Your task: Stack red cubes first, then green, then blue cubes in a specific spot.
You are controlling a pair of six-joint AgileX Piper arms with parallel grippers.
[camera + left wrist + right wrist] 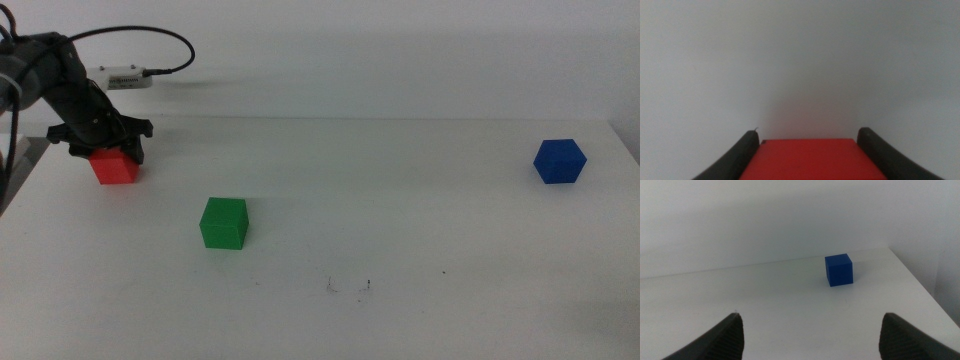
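At the far left of the table, the red cube (114, 167) rests on the surface with my left gripper (106, 148) down over it. In the left wrist view the red cube (810, 159) fills the gap between the jaws of the left gripper (808, 134), which are shut against its sides. The green cube (223, 222) stands alone left of centre. Far right lies the blue cube (558, 161), which the right wrist view shows as the blue cube (839, 270) well ahead of my open, empty right gripper (810, 325). Two dark specks mark the specific spot (350, 286) near the front.
A cable and a small white device (125, 77) are fixed to the left arm. The table's left edge (22, 175) runs close beside the red cube, and the right edge (625, 150) is near the blue one.
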